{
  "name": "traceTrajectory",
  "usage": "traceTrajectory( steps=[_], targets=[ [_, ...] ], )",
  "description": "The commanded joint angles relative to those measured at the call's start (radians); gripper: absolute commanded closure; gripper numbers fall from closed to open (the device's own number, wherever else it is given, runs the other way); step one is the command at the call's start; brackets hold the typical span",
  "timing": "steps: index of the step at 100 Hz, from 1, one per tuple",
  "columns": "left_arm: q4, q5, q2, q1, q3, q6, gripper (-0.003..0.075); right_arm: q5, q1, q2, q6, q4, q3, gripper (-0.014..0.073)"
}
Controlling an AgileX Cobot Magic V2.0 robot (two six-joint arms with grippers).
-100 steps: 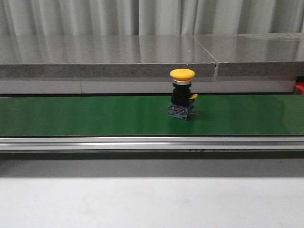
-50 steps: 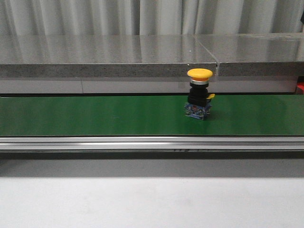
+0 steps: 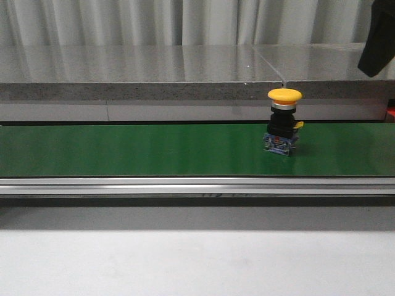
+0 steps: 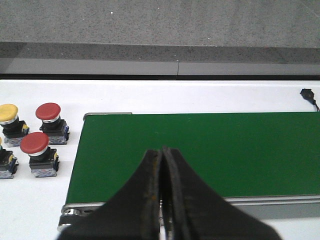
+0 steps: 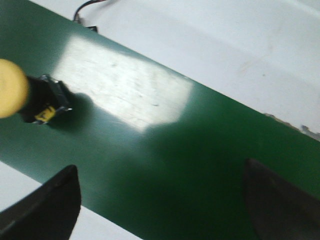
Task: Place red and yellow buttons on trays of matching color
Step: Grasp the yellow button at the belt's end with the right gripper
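Note:
A yellow button [image 3: 284, 123] stands upright on the green belt [image 3: 123, 151], right of the middle. In the right wrist view the same yellow button [image 5: 12, 89] sits at the picture's edge, well off to one side of my right gripper [image 5: 160, 197]. That gripper hangs open over the belt with nothing between its fingers [image 5: 52, 200]. My left gripper [image 4: 162, 150] is shut and empty above the belt's end [image 4: 100, 150]. Two red buttons [image 4: 48, 112] [image 4: 34, 143] and two more yellow buttons [image 4: 8, 113] stand on the white table beside that end. No trays are in view.
A grey stone ledge [image 3: 185, 68] runs behind the belt, and a metal rail [image 3: 185, 185] along its front. Part of my right arm [image 3: 376, 43] shows dark at the upper right. A small black cable plug [image 4: 307, 93] lies on the white table.
The yellow button has travelled to the right along the belt, still upright. My right arm has come into the front view at the upper right.

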Motion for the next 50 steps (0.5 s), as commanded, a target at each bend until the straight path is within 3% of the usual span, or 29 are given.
traceTrajectory(
  steps=[1,50],
  targets=[
    [-0.010,-0.072,0.001,-0.009,-0.026,-0.003,0.0739,-0.024,0.037,-0.037,-0.032,0.018,-0.024,-0.0052],
    [-0.010,-0.072,0.001,-0.009,-0.026,-0.003,0.0739,-0.057,0.172,0.077,-0.057,0.024,-0.025,-0.0052]
  ],
)
